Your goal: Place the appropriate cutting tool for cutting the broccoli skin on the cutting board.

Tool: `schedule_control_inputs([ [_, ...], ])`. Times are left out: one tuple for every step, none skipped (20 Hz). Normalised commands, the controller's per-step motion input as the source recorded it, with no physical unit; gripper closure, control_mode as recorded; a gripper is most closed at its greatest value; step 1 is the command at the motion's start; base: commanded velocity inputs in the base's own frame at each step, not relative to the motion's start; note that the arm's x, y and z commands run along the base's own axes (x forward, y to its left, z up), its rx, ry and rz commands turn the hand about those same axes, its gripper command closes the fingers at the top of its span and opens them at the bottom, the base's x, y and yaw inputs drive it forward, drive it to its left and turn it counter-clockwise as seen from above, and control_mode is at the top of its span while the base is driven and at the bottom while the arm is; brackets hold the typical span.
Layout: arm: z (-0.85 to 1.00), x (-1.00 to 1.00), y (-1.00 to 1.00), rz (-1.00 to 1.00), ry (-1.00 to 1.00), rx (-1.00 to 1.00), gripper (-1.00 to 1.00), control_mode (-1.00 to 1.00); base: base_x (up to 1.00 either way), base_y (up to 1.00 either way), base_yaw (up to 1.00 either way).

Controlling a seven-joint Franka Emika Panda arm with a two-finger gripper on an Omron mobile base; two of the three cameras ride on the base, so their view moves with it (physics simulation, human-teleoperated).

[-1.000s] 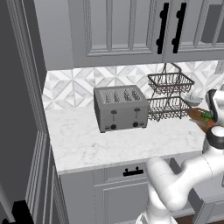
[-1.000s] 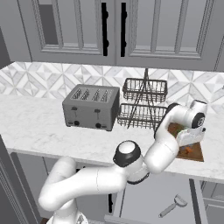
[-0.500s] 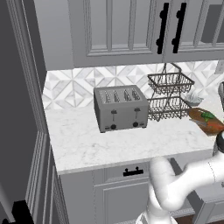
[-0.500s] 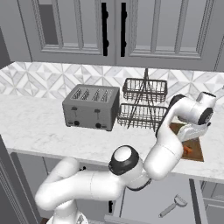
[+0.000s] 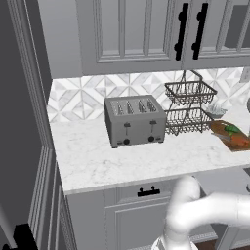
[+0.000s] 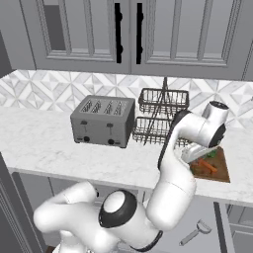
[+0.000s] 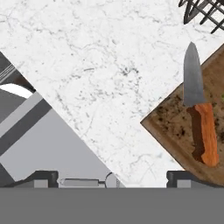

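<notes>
The cutting tool (image 7: pixel 204 129), a knife with an orange-red handle and a grey blade, lies flat on the brown cutting board (image 7: pixel 171 128). From the right base view the knife (image 6: pixel 208 166) rests on the board (image 6: pixel 220 174) beside the green broccoli (image 6: pixel 213 154). The left base view has the board (image 5: pixel 221 132), the broccoli (image 5: pixel 231 129) and the knife's handle (image 5: pixel 239 140) at the right edge. My gripper (image 7: pixel 113 179) is open with nothing between its fingers, hanging over the counter's front edge left of the board. It (image 6: pixel 191 154) points down beside the board.
A silver toaster (image 6: pixel 103 121) and a two-tier wire basket (image 6: pixel 162 113) stand left of the board. A grey peeler (image 6: pixel 195 233) lies in the open drawer below the counter, also at the hand view's bottom (image 7: pixel 83 182). Cabinets hang overhead.
My hand has shifted slightly above the board's left side. The knife and the broccoli stay where they were on the board.
</notes>
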Motion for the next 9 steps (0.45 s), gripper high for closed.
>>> schedule_control_inputs([
  [0.28,-0.59,0.89,0.0,-0.07,-0.15,-1.0,-1.0,0.0,0.0,0.0],
  [0.28,-0.59,0.86,0.0,-0.07,-0.15,-1.0,-1.0,0.0,0.0,0.0],
  [0.29,-0.56,0.81,0.0,-0.07,-0.14,-1.0,-1.0,0.0,0.0,0.0],
  [0.28,-0.55,0.84,0.0,-0.06,-0.14,-1.0,-1.0,0.0,0.0,0.0],
  [0.21,-0.52,0.89,0.0,-0.03,-0.15,-1.0,-1.0,0.0,0.0,0.0],
  [0.0,-0.47,0.93,0.0,0.0,-0.17,-1.0,-1.0,0.0,0.0,0.0],
  [0.0,-0.46,0.94,0.0,0.0,-0.16,-1.0,-1.0,0.0,0.0,0.0],
  [0.0,-0.53,1.0,0.0,0.0,-0.17,-1.0,-1.0,0.0,0.0,0.0],
  [0.0,-0.54,1.0,0.0,0.0,-0.16,-1.0,-1.0,0.0,0.0,0.0],
])
